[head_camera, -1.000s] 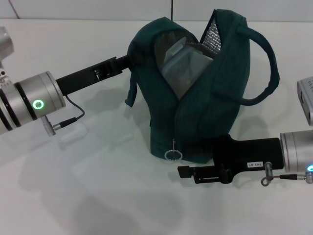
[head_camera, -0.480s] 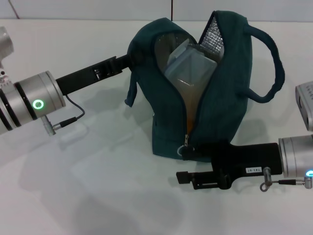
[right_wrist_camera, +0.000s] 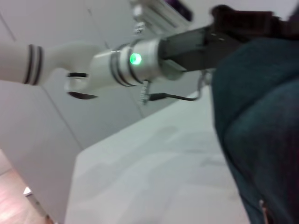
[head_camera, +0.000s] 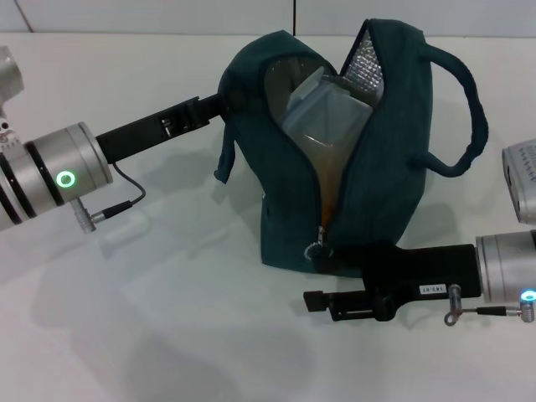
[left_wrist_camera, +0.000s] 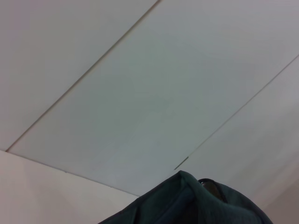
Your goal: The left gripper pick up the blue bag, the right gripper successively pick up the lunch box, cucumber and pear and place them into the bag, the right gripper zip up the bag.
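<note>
The bag (head_camera: pixel 335 167) stands upright near the far edge of the tabletop (head_camera: pixel 167 335), about midway between its left and right edges, with a box (head_camera: pixel 322 113) sitting tilted inside its open top. The left gripper (head_camera: pixel 219 105) meets the bag's upper left side from the left. The right gripper (head_camera: pixel 331 260) lies at the bag's near bottom edge, beside the zipper pull (head_camera: pixel 313 249), reaching in from the right.

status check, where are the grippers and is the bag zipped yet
Left gripper at the blue bag, gripping its upper left edge. Right gripper at the zipper pull near the bag's base. Bag mostly unzipped, lunch box visible inside. Nothing in the way.
</note>
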Robot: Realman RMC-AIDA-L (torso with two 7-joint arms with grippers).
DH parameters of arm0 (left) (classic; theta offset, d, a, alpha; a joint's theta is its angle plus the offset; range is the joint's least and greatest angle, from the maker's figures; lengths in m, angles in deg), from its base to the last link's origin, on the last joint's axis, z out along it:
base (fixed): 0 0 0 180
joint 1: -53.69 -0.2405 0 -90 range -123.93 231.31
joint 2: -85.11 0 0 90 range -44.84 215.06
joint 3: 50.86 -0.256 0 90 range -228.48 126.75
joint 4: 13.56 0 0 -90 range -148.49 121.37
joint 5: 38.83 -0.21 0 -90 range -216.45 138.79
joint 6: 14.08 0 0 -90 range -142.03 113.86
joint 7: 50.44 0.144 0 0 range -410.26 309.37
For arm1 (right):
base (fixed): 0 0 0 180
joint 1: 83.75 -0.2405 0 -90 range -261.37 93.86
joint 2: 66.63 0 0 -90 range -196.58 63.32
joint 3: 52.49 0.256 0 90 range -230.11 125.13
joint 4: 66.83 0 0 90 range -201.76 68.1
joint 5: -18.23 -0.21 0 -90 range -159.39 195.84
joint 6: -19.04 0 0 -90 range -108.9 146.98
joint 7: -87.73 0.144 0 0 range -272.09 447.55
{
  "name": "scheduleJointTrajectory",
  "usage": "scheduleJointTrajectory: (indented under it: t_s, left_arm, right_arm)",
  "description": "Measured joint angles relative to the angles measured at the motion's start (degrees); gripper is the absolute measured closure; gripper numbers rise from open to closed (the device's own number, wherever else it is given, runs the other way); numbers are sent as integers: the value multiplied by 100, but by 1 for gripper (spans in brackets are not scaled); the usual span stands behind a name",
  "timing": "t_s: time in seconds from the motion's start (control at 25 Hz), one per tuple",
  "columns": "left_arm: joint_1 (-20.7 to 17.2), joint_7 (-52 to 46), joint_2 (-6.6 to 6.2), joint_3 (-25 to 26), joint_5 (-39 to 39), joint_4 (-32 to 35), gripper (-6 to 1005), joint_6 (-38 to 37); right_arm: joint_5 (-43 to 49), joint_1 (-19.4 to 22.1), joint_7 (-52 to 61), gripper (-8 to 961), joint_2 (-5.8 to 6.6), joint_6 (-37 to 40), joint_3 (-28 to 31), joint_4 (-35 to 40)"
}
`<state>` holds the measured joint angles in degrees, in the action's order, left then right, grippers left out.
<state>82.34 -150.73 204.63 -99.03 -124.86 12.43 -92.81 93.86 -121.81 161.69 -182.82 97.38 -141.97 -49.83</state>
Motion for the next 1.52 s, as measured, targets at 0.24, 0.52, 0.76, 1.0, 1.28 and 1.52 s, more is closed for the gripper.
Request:
scheduleJointTrajectory:
  t_s: [0.24, 0.52, 0.76, 1.0, 1.28, 1.52]
  left_arm:
    - [0, 0, -4, 1, 0, -6, 944, -5]
    - [-8, 0, -8, 1, 0, -6, 944, -18]
    - [-9, 1, -5, 1, 0, -6, 944, -20]
    - [-24, 15, -2, 1, 0, -6, 944, -20]
    - [-71, 55, 1, 1, 21, -6, 944, -20]
    - [-94, 92, -4, 1, 81, -7, 945, -20]
  right_arm:
    - [26, 96, 70, 303, 49, 38, -31, 2]
    - [0, 287, 41, 305, 62, -147, 152, 150]
    - [-4, 291, -84, 304, 12, -345, 210, 323]
    - [-159, 270, -168, 303, 2, -499, 171, 435]
    - [-446, 254, -175, 338, -1, -788, 60, 435]
    - [-587, 246, -164, 369, 0, -799, -176, 441]
